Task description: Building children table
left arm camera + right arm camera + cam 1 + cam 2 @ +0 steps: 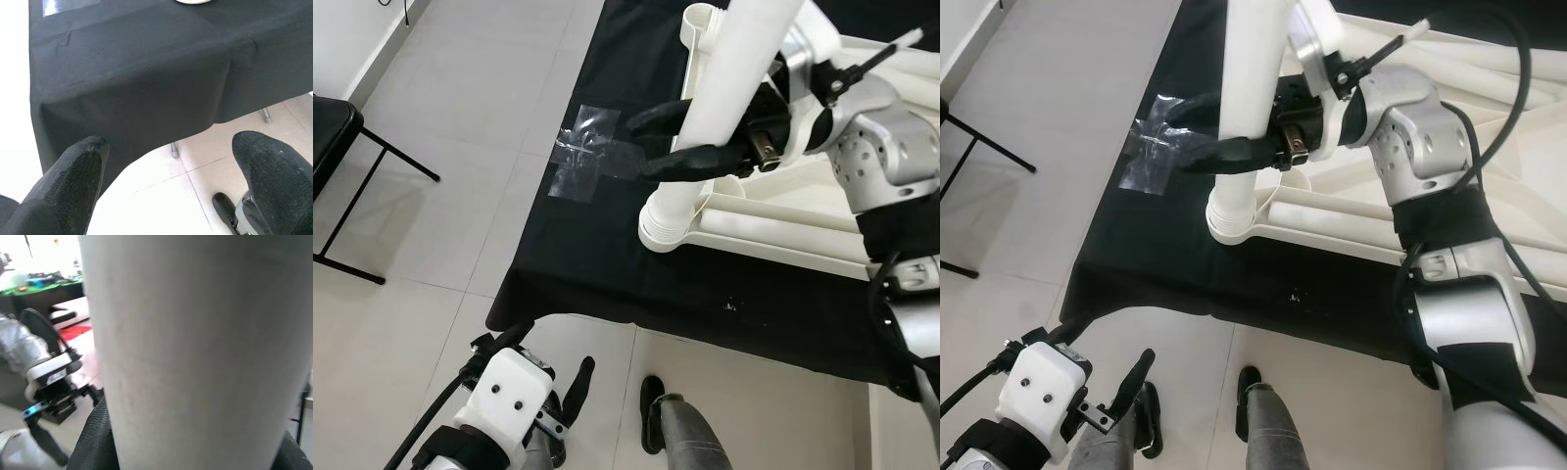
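Observation:
A white tubular table leg (729, 93) stands tilted, its lower end (664, 223) in a corner socket of the white frame on the black-clothed table (607, 284). My right gripper (644, 145) is shut on this leg about halfway up, one black finger on each side; close up, the leg (195, 342) spans the right wrist view. Under it lies the white children's table frame (783, 230), with another white tube (700, 29) behind the leg. My left gripper (548, 362) hangs low in front of the table's near edge, open and holding nothing; its fingers (73, 181) face the cloth's hanging corner.
A crumpled piece of clear film (587, 152) lies on the cloth left of the leg. A black chair (337, 137) stands on the tiled floor at the far left. My own leg and black shoe (656, 416) are below the table edge. A metal table foot (173, 149) shows under the cloth.

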Controlling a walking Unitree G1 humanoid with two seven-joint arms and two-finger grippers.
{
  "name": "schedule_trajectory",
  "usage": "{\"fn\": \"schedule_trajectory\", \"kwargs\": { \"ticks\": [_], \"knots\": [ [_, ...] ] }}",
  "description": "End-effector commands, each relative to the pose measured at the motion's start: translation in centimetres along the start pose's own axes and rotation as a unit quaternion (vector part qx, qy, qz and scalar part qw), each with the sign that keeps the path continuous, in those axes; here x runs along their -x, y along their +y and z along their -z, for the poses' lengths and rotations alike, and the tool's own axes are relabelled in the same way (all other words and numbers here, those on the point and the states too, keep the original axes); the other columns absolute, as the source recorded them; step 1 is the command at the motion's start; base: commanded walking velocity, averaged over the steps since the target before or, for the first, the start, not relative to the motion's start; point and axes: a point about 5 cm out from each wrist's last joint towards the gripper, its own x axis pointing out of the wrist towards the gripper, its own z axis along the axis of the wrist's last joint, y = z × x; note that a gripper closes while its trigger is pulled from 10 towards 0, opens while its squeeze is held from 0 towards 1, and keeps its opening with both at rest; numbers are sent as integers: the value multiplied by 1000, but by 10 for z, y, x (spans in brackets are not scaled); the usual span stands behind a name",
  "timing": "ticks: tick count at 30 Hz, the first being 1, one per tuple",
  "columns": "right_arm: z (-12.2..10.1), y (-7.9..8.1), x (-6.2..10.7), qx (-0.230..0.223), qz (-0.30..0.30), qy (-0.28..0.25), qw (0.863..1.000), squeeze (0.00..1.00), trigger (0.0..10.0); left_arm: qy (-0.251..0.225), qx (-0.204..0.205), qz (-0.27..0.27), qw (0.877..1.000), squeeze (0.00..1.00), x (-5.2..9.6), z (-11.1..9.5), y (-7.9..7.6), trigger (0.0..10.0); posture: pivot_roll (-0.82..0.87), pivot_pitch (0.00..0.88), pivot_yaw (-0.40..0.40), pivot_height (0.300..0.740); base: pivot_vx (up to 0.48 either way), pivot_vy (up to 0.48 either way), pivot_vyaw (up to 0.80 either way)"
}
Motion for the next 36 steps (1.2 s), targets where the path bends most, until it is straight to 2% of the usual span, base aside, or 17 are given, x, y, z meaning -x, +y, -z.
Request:
{"fn": "schedule_trajectory", "kwargs": {
  "ticks": [1, 5, 7, 8, 10, 11, 13, 15, 18, 25, 28, 30, 31, 32, 33, 35, 36],
  "knots": [
    [23, 3, -1, -36, 43, 32, 998, 0, 10000, 10, 12, 7, 1000, 0, 0, 5, -5, 10000, 14, 464, -80, 740, 0, 0, 0],
    [26, 2, 1, -46, 83, 35, 995, 0, 10000, 10, 13, 7, 1000, 0, -1, 6, -7, 10000, -5, 452, -102, 740, 0, 0, 0],
    [45, 19, 0, -57, 241, 65, 967, 0, 10000, 7, 15, 3, 1000, 0, -4, 7, -9, 10000, -18, 427, -125, 740, 0, 0, 0],
    [45, 19, 0, -57, 241, 65, 967, 0, 10000, 7, 15, 3, 1000, 0, -4, 7, -9, 10000, -18, 427, -125, 740, 0, 0, 0],
    [58, 55, -7, -70, 324, 103, 938, 0, 10000, 3, 16, -2, 1000, 0, -8, 8, -9, 10000, -22, 423, -120, 740, 0, 0, 0],
    [58, 55, -7, -70, 324, 103, 938, 0, 10000, 3, 16, -2, 1000, 0, -8, 8, -9, 10000, -22, 423, -120, 740, 0, 0, 0],
    [67, 71, -13, -91, 424, 112, 894, 0, 10000, -2, 15, -5, 1000, 0, -12, 9, -8, 10000, -42, 404, -116, 740, 0, 0, 0],
    [73, 73, -14, -95, 471, 120, 869, 0, 10000, -4, 15, -4, 1000, 0, -15, 10, -8, 10000, -40, 394, -112, 740, 0, 0, 0],
    [84, 69, -17, -106, 495, 126, 853, 0, 10000, -7, 11, -7, 1000, 0, -20, 13, -6, 10000, -18, 367, -110, 740, 0, 0, 0],
    [94, 65, -23, -121, 519, 112, 838, 0, 10000, -4, 8, -23, 1000, 0, -23, 17, -1, 10000, 3, 340, -104, 740, 0, 0, 0],
    [97, 68, -25, -140, 545, 99, 820, 0, 10000, 9, 32, -68, 997, 0, -25, 21, 13, 10000, 14, 319, -91, 740, 0, 0, 0],
    [98, 76, -28, -154, 576, 100, 796, 0, 10000, 9, 15, -109, 994, 0, -28, 23, 32, 10000, 25, 301, -81, 740, 0, 0, 0],
    [98, 76, -28, -154, 576, 100, 796, 0, 10000, 9, 15, -109, 994, 0, -28, 23, 32, 10000, 25, 301, -81, 740, 0, 0, 0],
    [99, 78, -29, -158, 588, 103, 787, 0, 10000, 6, 3, -127, 992, 0, -30, 23, 43, 10000, 28, 296, -78, 740, 0, 0, 0],
    [103, 82, -32, -162, 601, 103, 776, 0, 10000, -5, -20, -156, 988, 0, -34, 20, 66, 10000, 36, 279, -69, 740, 0, 0, 0],
    [105, 83, -33, -163, 605, 103, 773, 0, 10000, -10, -25, -165, 986, 0, -36, 18, 74, 10000, 39, 276, -67, 740, 0, 0, 0],
    [108, 85, -34, -166, 610, 102, 768, 0, 10000, -23, -36, -178, 983, 0, -40, 12, 87, 10000, 44, 264, -60, 740, 0, 0, 0]
  ]
}}
